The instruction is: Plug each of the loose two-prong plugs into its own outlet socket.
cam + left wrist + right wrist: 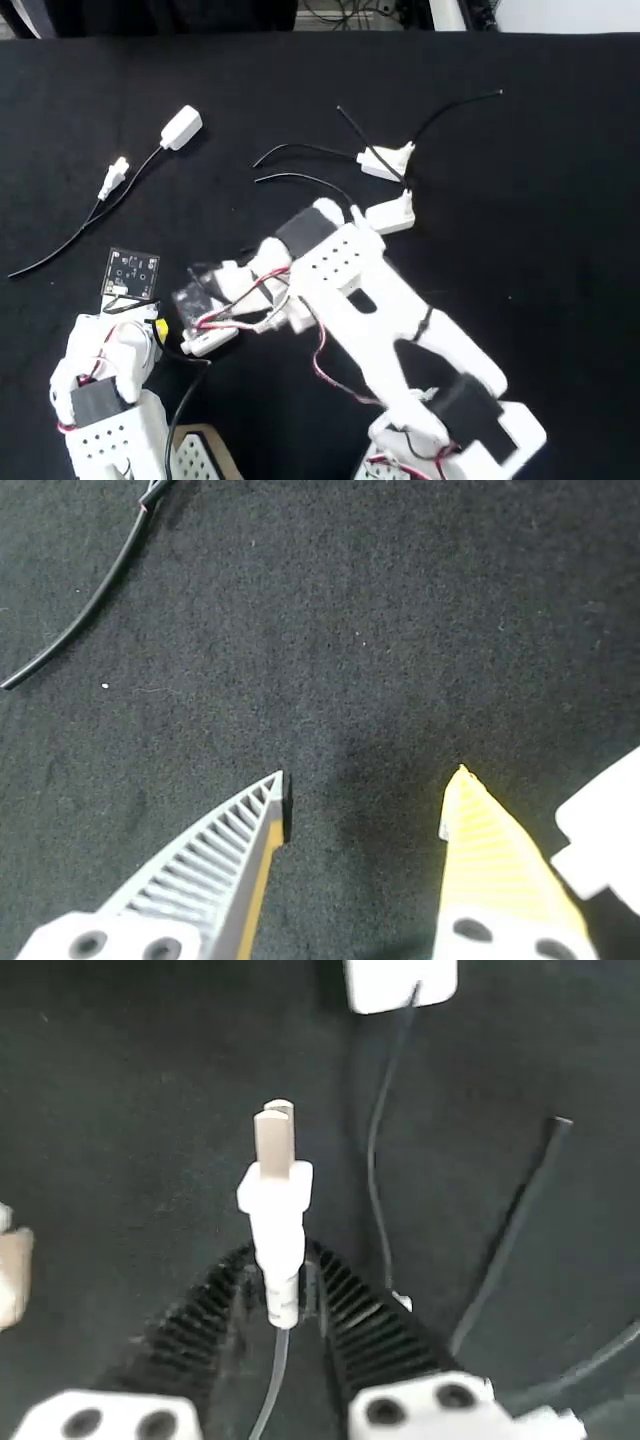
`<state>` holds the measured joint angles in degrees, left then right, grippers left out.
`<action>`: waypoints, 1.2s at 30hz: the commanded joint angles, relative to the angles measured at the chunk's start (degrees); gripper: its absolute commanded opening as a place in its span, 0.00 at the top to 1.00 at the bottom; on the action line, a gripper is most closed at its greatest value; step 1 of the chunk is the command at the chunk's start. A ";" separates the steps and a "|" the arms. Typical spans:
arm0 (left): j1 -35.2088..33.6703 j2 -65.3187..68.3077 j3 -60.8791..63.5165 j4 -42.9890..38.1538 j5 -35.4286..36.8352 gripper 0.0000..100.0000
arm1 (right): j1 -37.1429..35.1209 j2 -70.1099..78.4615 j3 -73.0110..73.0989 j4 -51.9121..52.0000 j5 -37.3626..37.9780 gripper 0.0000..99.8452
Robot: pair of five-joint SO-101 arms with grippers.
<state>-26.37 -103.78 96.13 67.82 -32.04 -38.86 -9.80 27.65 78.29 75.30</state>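
We record a matte black, felt-like counter [560,150]. Ribbed right gripper [280,1253] clamps a white two-prong plug [275,1195]; left gripper [370,773]: pointed jaws apart.

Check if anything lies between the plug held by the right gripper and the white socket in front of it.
Nothing visible does. In the right wrist view, bare black table separates the plug in the right gripper from the white socket. The socket's thin black cable runs just beside that line.
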 commanded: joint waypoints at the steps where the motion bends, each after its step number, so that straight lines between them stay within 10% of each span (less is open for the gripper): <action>1: -0.31 -0.53 0.66 -1.14 -0.18 0.75 | 3.96 3.21 5.58 -13.36 1.67 0.99; 19: -0.13 -0.53 0.66 -1.32 -0.18 0.75 | 5.63 -3.38 5.58 -7.38 -3.69 0.84; 36: -0.31 -0.53 0.66 -1.23 -0.18 0.75 | 7.21 -20.79 15.96 -11.96 -102.68 0.70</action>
<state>-26.37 -103.78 96.13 67.82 -32.04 -32.00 -28.79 41.01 68.97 -12.70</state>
